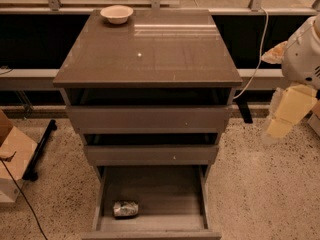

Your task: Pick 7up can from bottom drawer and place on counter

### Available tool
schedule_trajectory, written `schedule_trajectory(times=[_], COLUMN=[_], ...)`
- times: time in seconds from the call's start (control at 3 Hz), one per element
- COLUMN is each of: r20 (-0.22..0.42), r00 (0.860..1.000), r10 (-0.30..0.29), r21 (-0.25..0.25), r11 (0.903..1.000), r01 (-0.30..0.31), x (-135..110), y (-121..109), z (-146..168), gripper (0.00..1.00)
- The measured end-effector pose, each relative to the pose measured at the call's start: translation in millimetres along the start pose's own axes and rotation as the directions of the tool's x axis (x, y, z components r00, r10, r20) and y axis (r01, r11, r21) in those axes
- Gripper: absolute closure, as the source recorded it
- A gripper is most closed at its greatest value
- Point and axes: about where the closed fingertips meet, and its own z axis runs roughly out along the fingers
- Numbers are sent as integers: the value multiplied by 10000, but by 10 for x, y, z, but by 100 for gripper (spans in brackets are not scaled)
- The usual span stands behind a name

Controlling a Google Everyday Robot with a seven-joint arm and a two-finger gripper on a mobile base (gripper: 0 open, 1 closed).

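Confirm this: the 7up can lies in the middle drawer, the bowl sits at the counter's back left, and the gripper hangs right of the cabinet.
Wrong drawer: the camera view shows the 7up can lying in the open bottom drawer, near its front left. The bowl at the counter's back left and the gripper right of the cabinet are as stated.

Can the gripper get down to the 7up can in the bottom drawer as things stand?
Probably yes. The bottom drawer stands pulled out, the 7up can lies uncovered at its front left, and the gripper hangs to the right of the cabinet, higher up.
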Motion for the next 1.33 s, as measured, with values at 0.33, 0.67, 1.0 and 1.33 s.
schedule_trajectory(times=[0.33, 0.67, 1.0, 1.33], r20=[800, 1592, 2389, 2898], r00=[9967, 9865, 9708, 9545], r10=[-170, -395, -223, 704], r21=[-106, -329, -528, -1268], r11=[9998, 9984, 9980, 9913], r01=[179, 453, 359, -346], x=[-67, -93, -4, 133], y=[28, 64, 68, 33], z=[353, 771, 1225, 1896], gripper=[0, 0, 0, 0])
